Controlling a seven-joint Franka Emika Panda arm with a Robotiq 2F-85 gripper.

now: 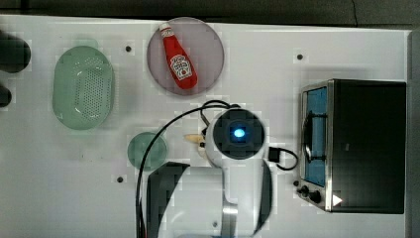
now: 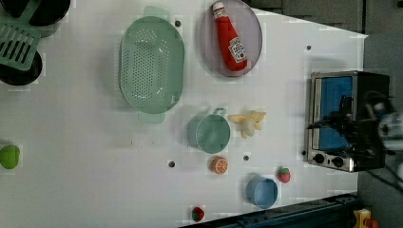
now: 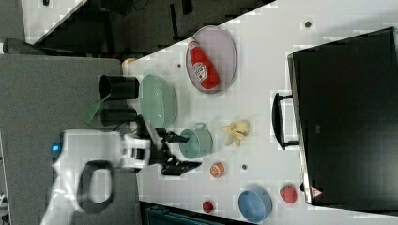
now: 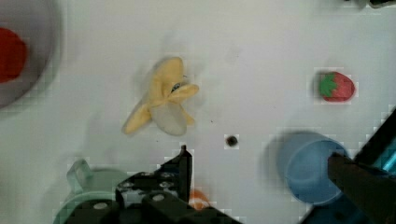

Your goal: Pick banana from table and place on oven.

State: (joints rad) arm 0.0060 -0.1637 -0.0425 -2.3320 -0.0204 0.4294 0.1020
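The banana [image 2: 248, 122] lies on the white table [image 1: 277, 74], pale yellow with splayed peel ends, beside a green cup [image 2: 209, 133]. It also appears in the wrist view as the banana [image 4: 163, 100] and in the right view as the banana [image 3: 236, 131]. In the top view my arm covers most of the banana [image 1: 193, 140]. My gripper [image 3: 185, 152] hangs open above the table with nothing between its fingers [image 4: 183, 163]. The oven [image 1: 366, 144] stands at the top view's right, its black top bare and its glass door shut.
A ketchup bottle [image 1: 178, 57] lies on a purple plate [image 1: 208, 44]. A green colander [image 1: 83, 87], an orange slice [image 2: 219, 165], a blue cup [image 2: 262, 191] and a strawberry [image 2: 284, 175] sit around the banana. Black pots stand at the left view's top left corner.
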